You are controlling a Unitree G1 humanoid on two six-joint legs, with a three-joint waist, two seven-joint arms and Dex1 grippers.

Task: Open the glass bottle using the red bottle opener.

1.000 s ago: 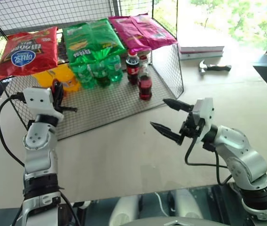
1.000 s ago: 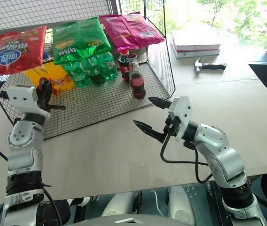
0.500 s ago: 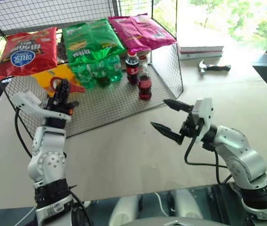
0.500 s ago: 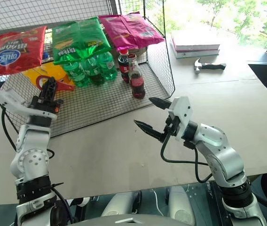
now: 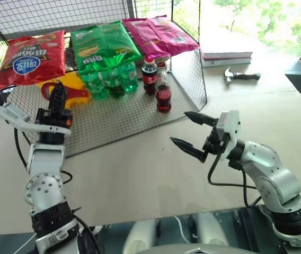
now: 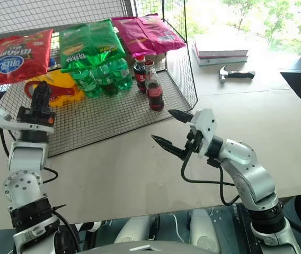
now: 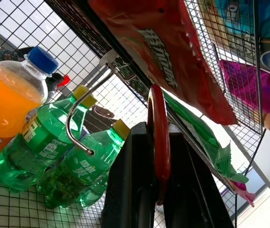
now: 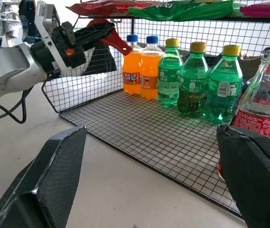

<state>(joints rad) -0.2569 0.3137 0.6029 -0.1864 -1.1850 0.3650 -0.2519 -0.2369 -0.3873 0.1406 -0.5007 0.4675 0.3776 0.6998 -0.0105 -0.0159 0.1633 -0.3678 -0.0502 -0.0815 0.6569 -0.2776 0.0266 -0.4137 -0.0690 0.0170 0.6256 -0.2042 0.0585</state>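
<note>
The glass bottle (image 5: 163,91) stands upright on the wire rack's mesh floor (image 5: 118,119), holding dark drink and wearing a red label; it also sits close beyond my right fingers (image 8: 264,110). My left gripper (image 5: 59,94) is at the rack's left front, pointing up and forward, shut on the red bottle opener (image 5: 67,93), whose loop and handle stick out to either side. Edge-on, the red bottle opener (image 7: 159,137) is pinched between the black fingers (image 7: 134,180). My right gripper (image 5: 179,127) hovers open over the table, in front of the bottle and apart from it.
A plastic cola bottle (image 5: 149,75) stands just left of the glass one. Green bottles (image 5: 111,79) and orange bottles (image 8: 139,72) line the rack's back, with chip bags (image 5: 28,55) above. A mesh side wall (image 5: 190,76) closes the rack's right. A hammer (image 5: 241,76) and books (image 5: 227,55) lie far right.
My left wrist has rolled and lifted a little, so its gripper now points upward with the opener's red loop and handle showing. The right arm has stayed put.
</note>
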